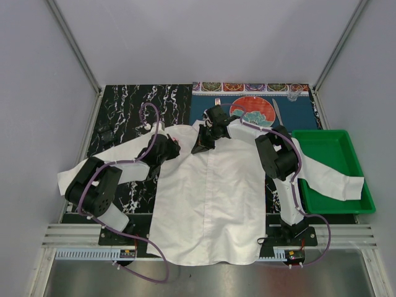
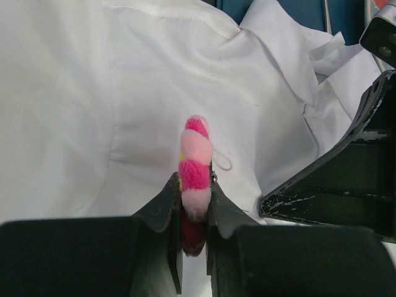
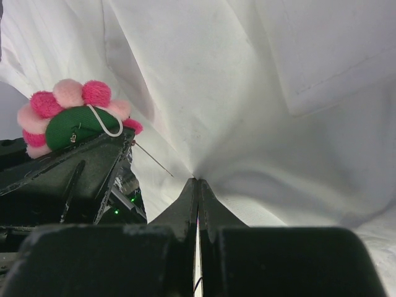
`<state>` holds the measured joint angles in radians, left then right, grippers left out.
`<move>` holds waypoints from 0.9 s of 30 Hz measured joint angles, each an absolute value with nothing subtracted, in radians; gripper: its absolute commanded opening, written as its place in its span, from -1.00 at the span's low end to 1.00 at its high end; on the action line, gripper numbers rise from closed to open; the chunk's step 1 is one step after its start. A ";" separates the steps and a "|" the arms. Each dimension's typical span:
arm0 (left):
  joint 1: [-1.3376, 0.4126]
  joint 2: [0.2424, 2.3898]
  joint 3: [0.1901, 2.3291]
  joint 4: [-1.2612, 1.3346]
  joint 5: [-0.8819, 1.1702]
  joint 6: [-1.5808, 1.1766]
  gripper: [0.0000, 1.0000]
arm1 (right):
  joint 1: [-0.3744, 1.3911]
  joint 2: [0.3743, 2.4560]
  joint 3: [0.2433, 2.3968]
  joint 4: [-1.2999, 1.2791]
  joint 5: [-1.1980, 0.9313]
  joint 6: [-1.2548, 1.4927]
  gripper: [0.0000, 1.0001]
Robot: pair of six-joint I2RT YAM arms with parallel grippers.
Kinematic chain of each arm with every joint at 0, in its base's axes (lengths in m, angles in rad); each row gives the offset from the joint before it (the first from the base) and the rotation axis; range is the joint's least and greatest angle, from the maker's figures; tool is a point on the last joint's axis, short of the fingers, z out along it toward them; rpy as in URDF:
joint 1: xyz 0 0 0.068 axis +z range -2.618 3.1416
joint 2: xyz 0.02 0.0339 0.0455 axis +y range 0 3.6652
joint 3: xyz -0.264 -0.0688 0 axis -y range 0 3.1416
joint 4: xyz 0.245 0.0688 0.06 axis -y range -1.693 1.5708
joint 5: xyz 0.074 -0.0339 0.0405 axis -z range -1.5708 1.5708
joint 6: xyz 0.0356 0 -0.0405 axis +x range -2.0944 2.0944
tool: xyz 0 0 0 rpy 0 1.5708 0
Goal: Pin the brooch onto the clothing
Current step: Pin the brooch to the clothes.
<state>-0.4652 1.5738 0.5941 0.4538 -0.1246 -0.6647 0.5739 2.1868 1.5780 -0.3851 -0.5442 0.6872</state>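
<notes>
**Risk: the needle may slide off the raised fold, or the fold may slip free**

The left gripper [image 2: 195, 185] is clamped on the brooch [image 2: 195, 162] and holds it edge-on by its lower petals, just above the chest of the shirt [image 2: 93, 93], near the collar; the right gripper [image 3: 198, 185] is pressed together on a small pinch of the shirt fabric and raises it into a tent; the open needle [image 3: 153, 159] points from the green back of the brooch toward this tent, near it but, as far as I can tell, not touching.

Several things could go wrong, in my judgement; the fabric is thin and the pinch is small, so a push from the needle may pull the cloth out of the right fingers; the needle is fine and comes at a slant, so it may slide along the cloth instead of piercing it; the brooch is soft and held only at its edge, so it may turn in the grip when the needle meets resistance; the two grippers stand very near each other, so a small error may make them collide.
</notes>
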 measured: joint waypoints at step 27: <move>-0.490 1.574 0.594 0.466 -0.113 -0.667 -1.00 | 0.573 2.187 1.578 -0.377 -0.569 0.691 -1.00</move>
<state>-0.4900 1.5738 0.5941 0.4660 -0.1131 -0.6674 0.5732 2.1868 1.5780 -0.3771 -0.5686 0.6914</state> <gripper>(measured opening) 0.138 0.009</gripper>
